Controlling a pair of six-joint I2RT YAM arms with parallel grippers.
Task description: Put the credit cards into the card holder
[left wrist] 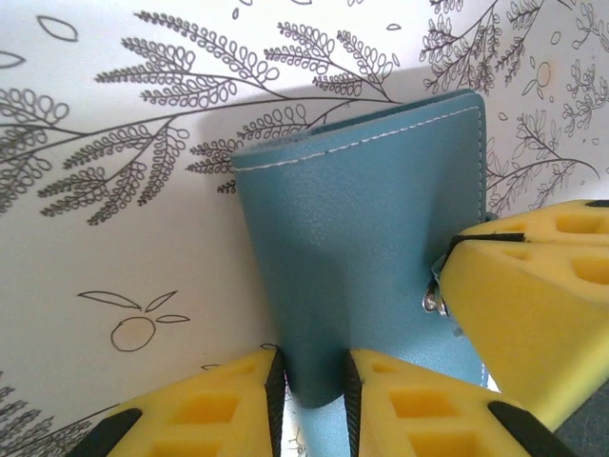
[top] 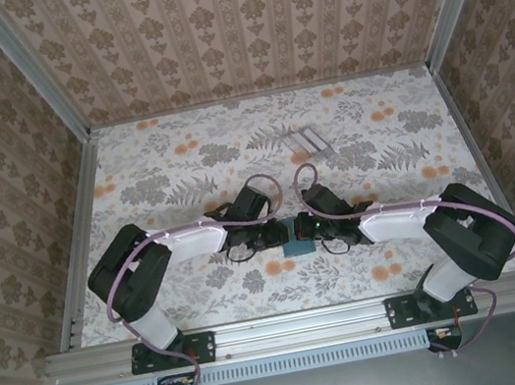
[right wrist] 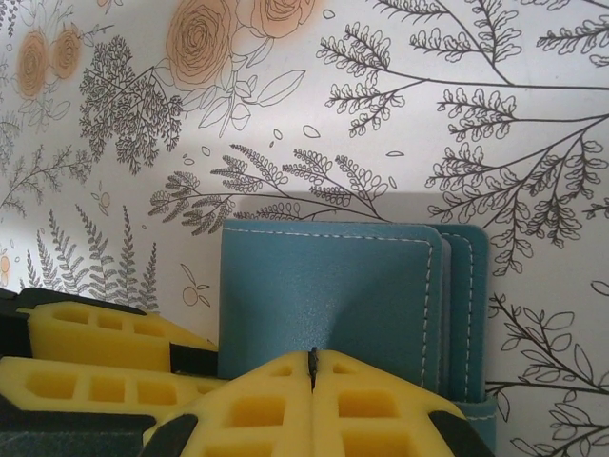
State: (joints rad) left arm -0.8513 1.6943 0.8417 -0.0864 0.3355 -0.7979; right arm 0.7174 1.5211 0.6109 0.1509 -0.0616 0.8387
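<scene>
The teal-blue card holder stands up off the table at the middle, held between both grippers. My left gripper is shut on its rounded folded edge, which fills the gap between the black pads. My right gripper is shut with its tips pinching the front flap, and the leather puckers there. A metal snap shows beside the right gripper's yellow finger. The pale grey credit cards lie flat farther back, apart from both grippers.
The table has a floral cloth and is fenced by patterned walls with metal rails left and right. Both arms meet at the centre, and the left gripper's fingers sit close beside the right one.
</scene>
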